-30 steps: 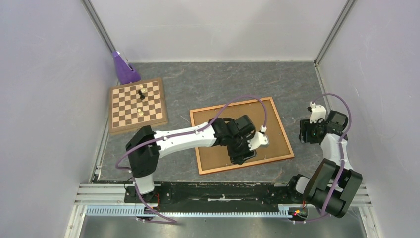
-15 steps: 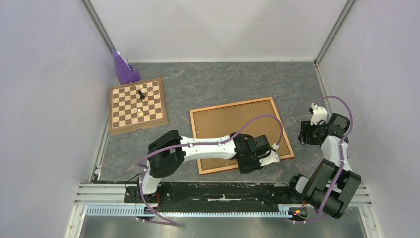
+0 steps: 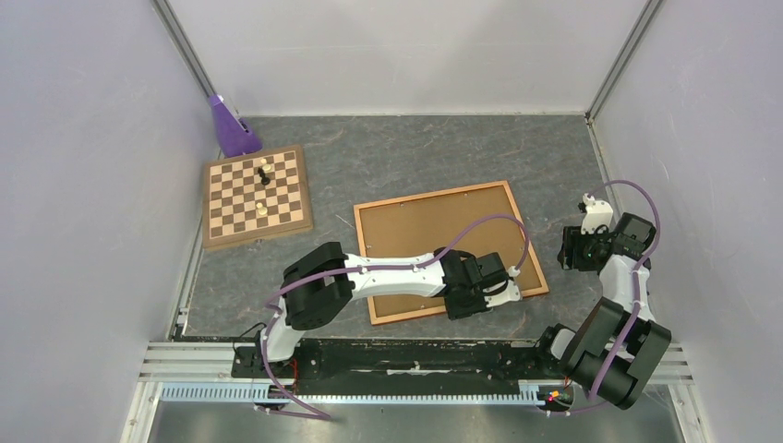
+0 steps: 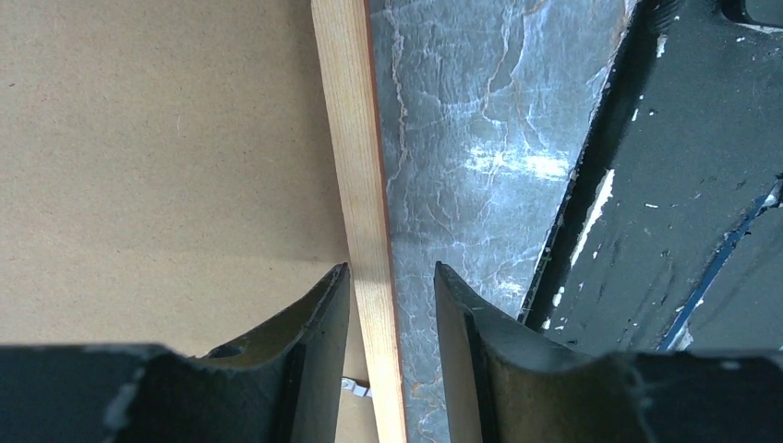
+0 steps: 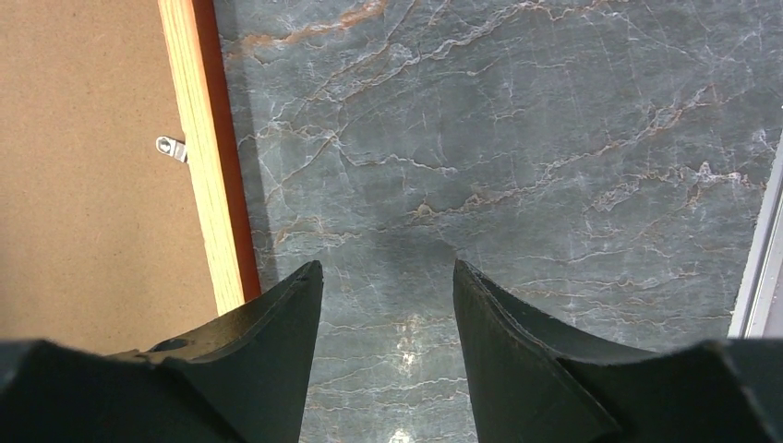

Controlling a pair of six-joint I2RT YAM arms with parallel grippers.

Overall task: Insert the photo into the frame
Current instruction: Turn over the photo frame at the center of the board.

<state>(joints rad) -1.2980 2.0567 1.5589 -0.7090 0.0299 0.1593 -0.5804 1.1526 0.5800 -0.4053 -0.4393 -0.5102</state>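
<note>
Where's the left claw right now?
Top view: the left claw sits at about the middle of the near rail of the frame. Its wrist view shows the near rail running between its fingers.

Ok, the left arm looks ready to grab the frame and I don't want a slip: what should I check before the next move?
1. Rail of the frame between the fingers of the left gripper: ok, one finger is over the backing panel, the other over the table.
2. Fingers touching the rail: cannot tell.
3. Right gripper out of the way: ok, open above bare table beside the frame.
4. Photo seated in the frame: cannot tell, only the backing panel shows.
5. Chessboard clear of both arms: ok.
</note>
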